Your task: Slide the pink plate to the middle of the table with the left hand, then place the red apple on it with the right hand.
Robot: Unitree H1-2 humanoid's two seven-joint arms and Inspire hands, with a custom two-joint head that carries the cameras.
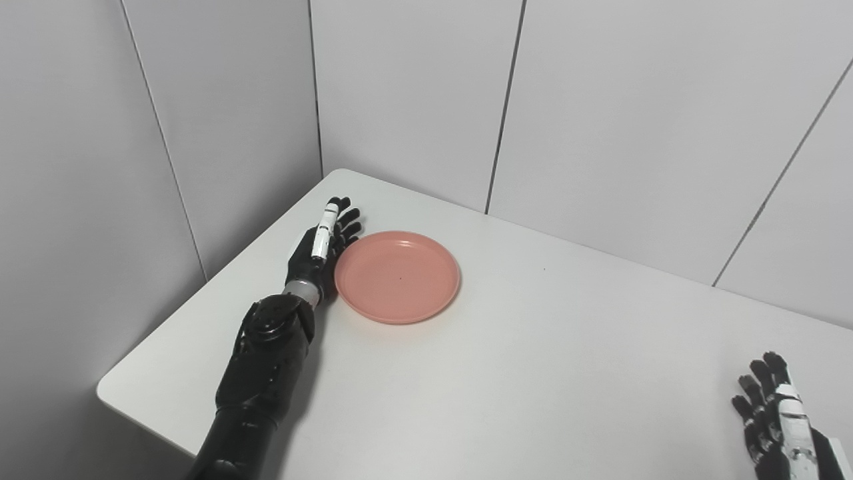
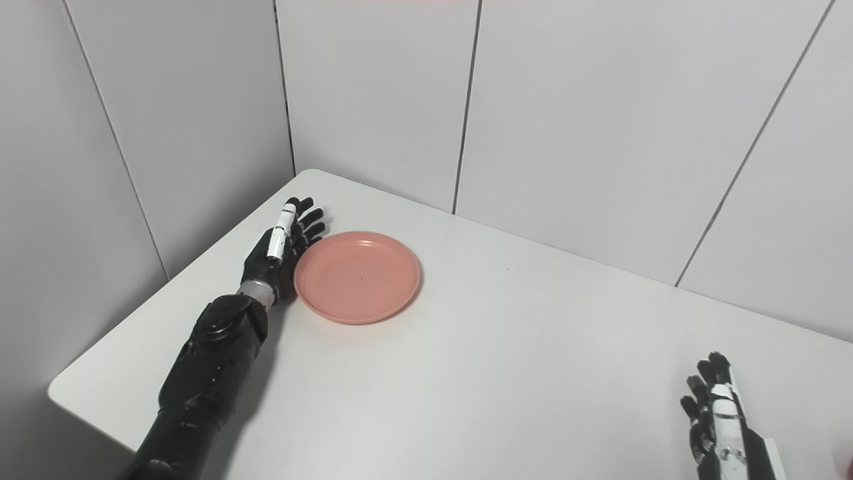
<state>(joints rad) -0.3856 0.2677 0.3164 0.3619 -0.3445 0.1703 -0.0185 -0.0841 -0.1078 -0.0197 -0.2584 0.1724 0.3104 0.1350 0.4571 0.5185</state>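
A white table (image 1: 533,373) with a rounded far-left corner stands against grey wall panels. A pink plate (image 1: 397,276) lies flat on its left part. At the lower right edge of the right eye view a red sliver shows, too cut off to identify.

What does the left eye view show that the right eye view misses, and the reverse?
Only the left eye view: a wider strip of wall left of the table's near corner. Only the right eye view: a red sliver at the bottom right edge, too cropped to identify. Both: the left hand open at the left rim of the empty pink plate, the right hand open low right, the white table.
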